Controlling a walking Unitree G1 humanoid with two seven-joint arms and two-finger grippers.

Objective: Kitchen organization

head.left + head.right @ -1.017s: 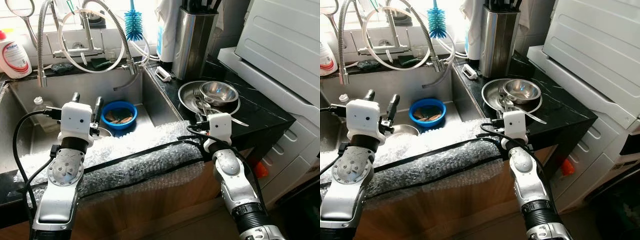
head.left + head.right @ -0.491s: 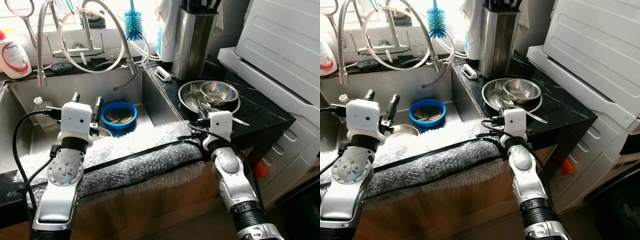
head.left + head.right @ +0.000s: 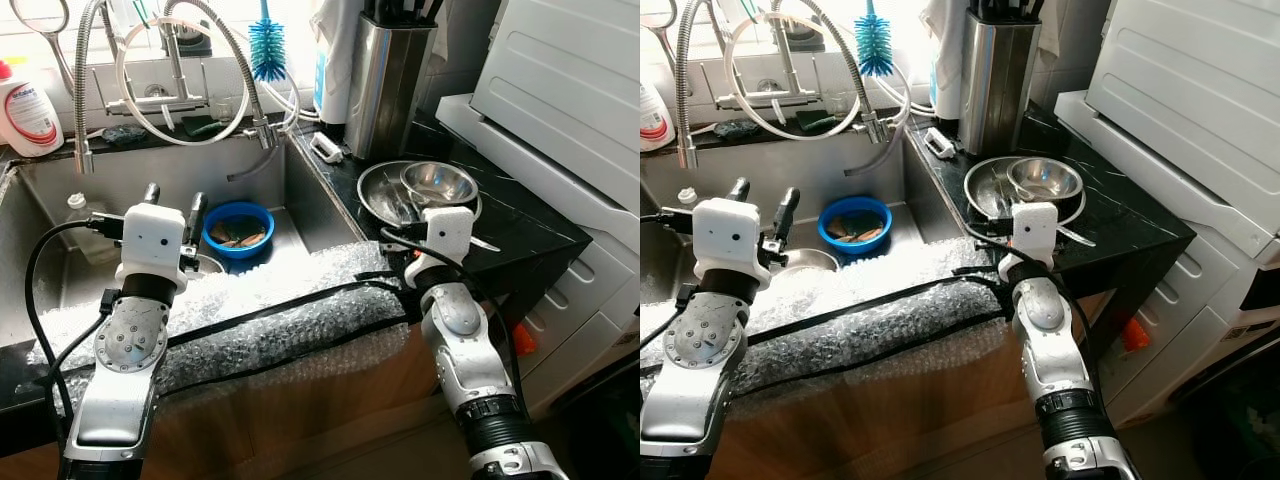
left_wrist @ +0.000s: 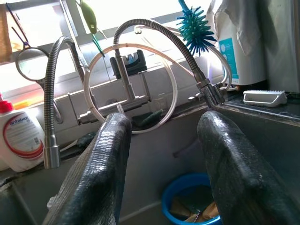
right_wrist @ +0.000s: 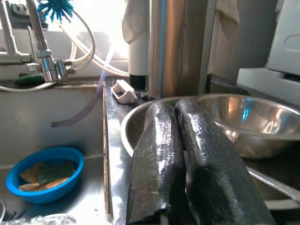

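Observation:
Two stainless steel bowls sit nested on the black counter: a wide shallow one [image 3: 380,192] and a smaller, deeper one [image 3: 440,183] inside it, with cutlery [image 3: 403,207] lying in them. My right gripper [image 5: 174,110] is shut with nothing in it. Its tips are at the near rim of the wide bowl [image 5: 136,124]. My left gripper [image 3: 174,200] hangs open over the sink [image 3: 300,205]. Just beyond it, on the sink floor, a blue bowl [image 3: 238,228] holds sponges.
A steel knife block [image 3: 385,80] stands behind the bowls, with a small white brush [image 3: 325,148] beside it. Faucet hoses [image 3: 200,60] and a blue bottle brush [image 3: 266,50] hang over the sink. A white appliance [image 3: 570,100] stands on the right. Bubble wrap [image 3: 270,310] covers the counter's front edge.
My right gripper has risen a little, at the rim of the steel bowls. The left arm has not moved.

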